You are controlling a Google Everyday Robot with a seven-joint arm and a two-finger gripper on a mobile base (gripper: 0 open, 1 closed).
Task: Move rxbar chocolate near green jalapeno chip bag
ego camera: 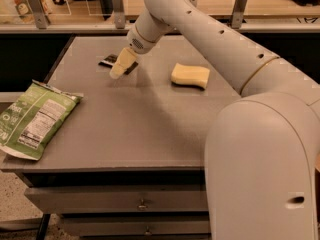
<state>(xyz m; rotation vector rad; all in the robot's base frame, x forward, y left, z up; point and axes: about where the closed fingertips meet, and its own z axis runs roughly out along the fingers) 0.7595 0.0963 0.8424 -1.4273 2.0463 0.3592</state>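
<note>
The rxbar chocolate, a small flat black bar, lies at the back left of the grey table, partly hidden behind my gripper. My gripper has pale fingers and hangs just in front of and over the bar's right end. The green jalapeno chip bag, large and light green with a white label panel, lies at the table's front left corner, overhanging the edge, well apart from the bar.
A pale yellow sponge-like block lies right of the gripper at mid-table. My white arm spans from the right. Drawers sit below the tabletop. A rail with posts runs behind the table.
</note>
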